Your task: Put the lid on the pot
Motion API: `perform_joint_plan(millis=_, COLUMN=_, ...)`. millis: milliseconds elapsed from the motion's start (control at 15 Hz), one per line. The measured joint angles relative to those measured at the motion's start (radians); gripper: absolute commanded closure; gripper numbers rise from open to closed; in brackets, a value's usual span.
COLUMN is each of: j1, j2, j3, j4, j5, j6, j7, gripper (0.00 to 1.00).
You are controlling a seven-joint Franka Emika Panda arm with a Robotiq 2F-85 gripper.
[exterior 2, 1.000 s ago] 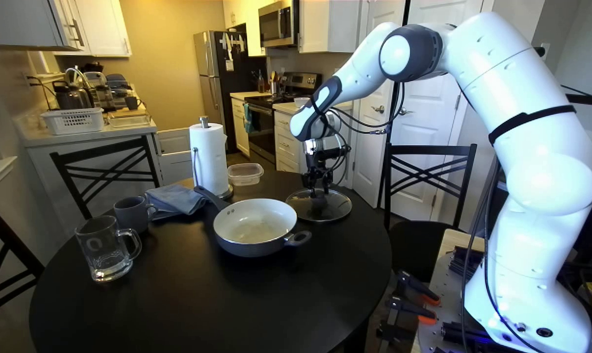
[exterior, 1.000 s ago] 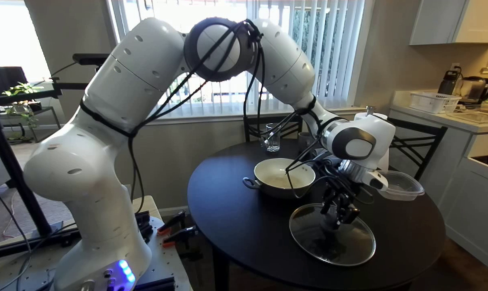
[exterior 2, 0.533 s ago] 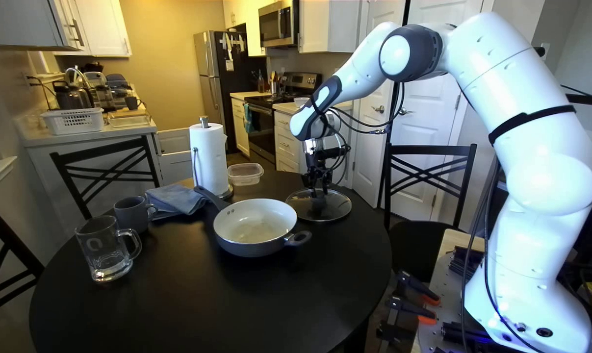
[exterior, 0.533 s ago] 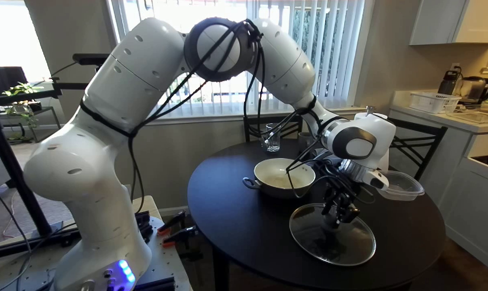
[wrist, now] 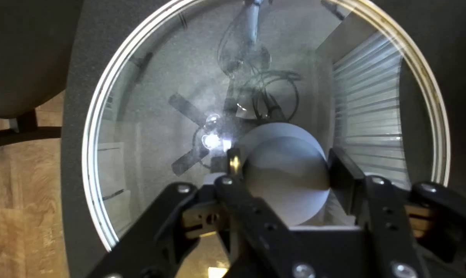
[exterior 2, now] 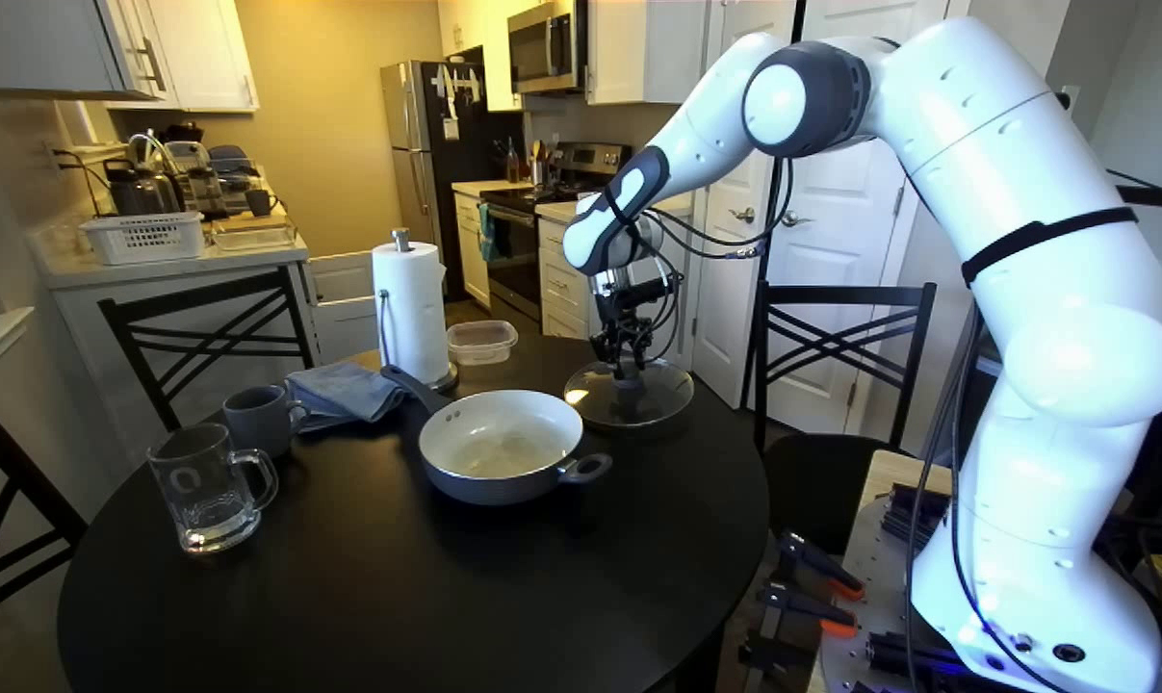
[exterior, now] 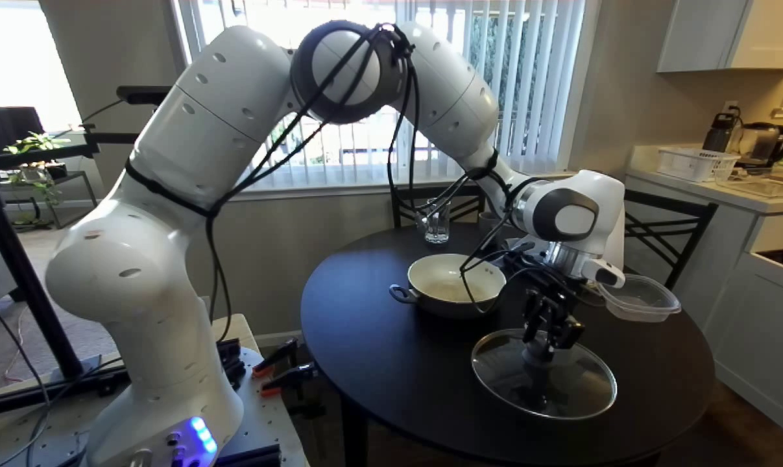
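The round glass lid (exterior: 579,389) with a metal rim also shows in an exterior view (exterior 2: 659,402) and fills much of the wrist view (wrist: 151,96). My gripper (exterior: 545,342) stands above its middle, pads on both sides of the round grey knob (wrist: 288,181), shut on it. The lid looks raised a little above the table and roughly level. The shallow pot (exterior: 446,309), cream inside and dark outside, stands uncovered beside the lid. It also shows in an exterior view (exterior 2: 494,489), with a loop handle (exterior 2: 585,469) and a long handle (exterior 2: 412,387). The pot is not in the wrist view.
On the dark round table (exterior 2: 369,597) stand a glass mug (exterior 2: 205,491), a grey mug (exterior 2: 258,421), a folded blue cloth (exterior 2: 345,393), a paper towel roll (exterior 2: 410,313) and a clear plastic container (exterior 2: 482,343). Chairs surround it. Arm cables hang in front of the pot in an exterior view.
The gripper and the lid have risen a little in both exterior views, the lid moving with the gripper. The pot has not moved.
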Motion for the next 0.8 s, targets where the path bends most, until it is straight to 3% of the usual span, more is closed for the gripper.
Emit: perform_joint_plan(millis=800, j1=0.054, j2=-0.165, j3=-0.018, j4=-0.067, j5=-0.089, j6=-0.007, j7=0.029, gripper=0.68)
